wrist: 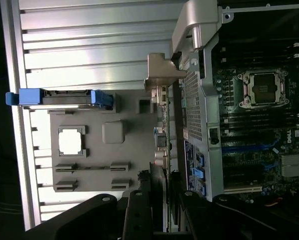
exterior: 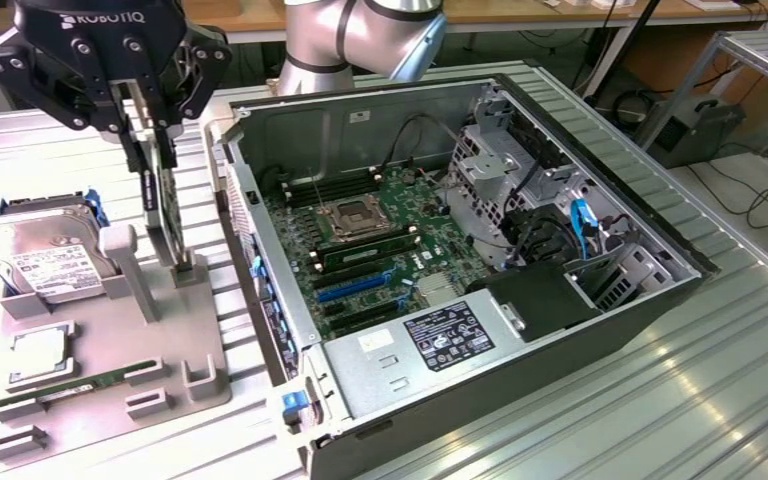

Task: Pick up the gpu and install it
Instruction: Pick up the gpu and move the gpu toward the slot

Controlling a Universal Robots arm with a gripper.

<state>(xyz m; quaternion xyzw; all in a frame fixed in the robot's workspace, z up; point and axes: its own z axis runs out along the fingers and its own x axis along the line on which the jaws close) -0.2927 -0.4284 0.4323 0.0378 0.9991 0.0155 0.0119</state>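
Exterior view, from its left to its right: a hard drive [exterior: 37, 255] rests in a grey fixture [exterior: 117, 340]. Next, the gpu [exterior: 164, 225] hangs on edge above that fixture's slot, with the gripper [exterior: 153, 150] clamped on its upper part, and the open computer case [exterior: 344, 125] lies just beside. Wrist view shows the gpu's thin edge between the dark fingers [wrist: 144, 210].

The graphics card [exterior: 164, 220] hangs edge-on, fan face hidden. The gripper [exterior: 151, 150] is cut off at its top. Print on the label [exterior: 448, 335] is too small to read.
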